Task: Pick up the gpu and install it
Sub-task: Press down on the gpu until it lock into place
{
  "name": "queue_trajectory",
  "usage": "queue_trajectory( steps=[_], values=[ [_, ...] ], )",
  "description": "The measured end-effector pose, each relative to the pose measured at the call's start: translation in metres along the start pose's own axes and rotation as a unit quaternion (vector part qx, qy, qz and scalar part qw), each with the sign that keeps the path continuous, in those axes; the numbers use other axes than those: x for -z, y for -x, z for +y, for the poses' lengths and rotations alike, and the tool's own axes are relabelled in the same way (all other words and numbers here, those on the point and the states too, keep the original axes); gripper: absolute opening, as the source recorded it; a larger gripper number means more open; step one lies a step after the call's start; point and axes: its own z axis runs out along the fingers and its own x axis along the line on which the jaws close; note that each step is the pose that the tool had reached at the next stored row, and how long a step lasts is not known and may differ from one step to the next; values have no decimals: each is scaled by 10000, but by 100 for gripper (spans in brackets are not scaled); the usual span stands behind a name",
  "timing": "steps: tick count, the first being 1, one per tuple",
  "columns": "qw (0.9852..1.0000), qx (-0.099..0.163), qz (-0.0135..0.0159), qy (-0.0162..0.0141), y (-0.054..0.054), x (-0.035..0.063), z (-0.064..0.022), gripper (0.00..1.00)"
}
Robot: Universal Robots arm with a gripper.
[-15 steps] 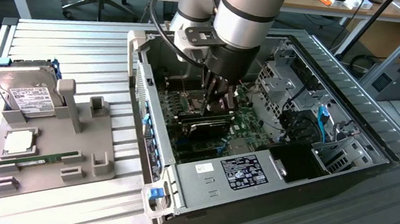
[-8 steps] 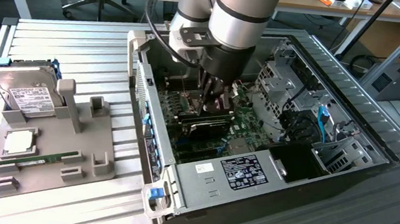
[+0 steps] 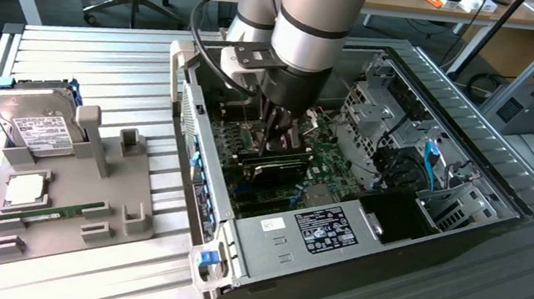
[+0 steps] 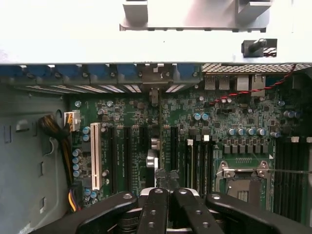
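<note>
The gpu (image 3: 280, 169) is a thin black card standing on its long edge over the green motherboard (image 3: 322, 157) inside the open computer case (image 3: 420, 83). My gripper (image 3: 275, 147) reaches straight down into the case and is shut on nothing. In the wrist view the gpu (image 4: 160, 126) runs edge-on as a thin line between the black expansion slots, its silvery end bracket (image 4: 154, 80) against the case's rear wall. The gripper (image 4: 165, 179) fingers are pinched together on nothing. Whether the card's connector is seated in its slot is hidden.
A grey fixture (image 3: 76, 197) at the exterior view's left carries a silver hard drive (image 3: 39, 124) in a blue caddy, a CPU chip (image 3: 25, 191) and a green RAM stick (image 3: 60, 212). Inside the case are the power supply (image 3: 323, 230), drive cages (image 3: 388, 113), a CPU socket (image 4: 243, 180) and a white slot (image 4: 95, 156).
</note>
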Motion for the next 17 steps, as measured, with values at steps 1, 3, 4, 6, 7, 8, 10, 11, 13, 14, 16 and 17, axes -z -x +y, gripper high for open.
queue_trajectory(
  steps=[1,3,4,6,7,8,10,11,13,14,16,17],
  values=[
    [10000,1,1,0,0,-19,1,11],
    [10000,0,0,0,0,-61,3,11],
    [10000,0,0,0,0,-95,4,11],
    [10000,0,0,0,-1,-151,6,11],
    [10000,0,0,0,-1,-170,7,11],
    [10000,0,2,1,-1,-173,7,11],
    [10000,0,0,0,-2,-205,7,11],
    [10000,0,3,2,-2,-219,7,11],
    [10000,0,5,2,-3,-235,7,11],
    [10000,0,5,2,-3,-236,7,11],
    [10000,0,1,0,-2,-240,7,11],
    [10000,0,1,0,-2,-240,7,11]
  ],
)
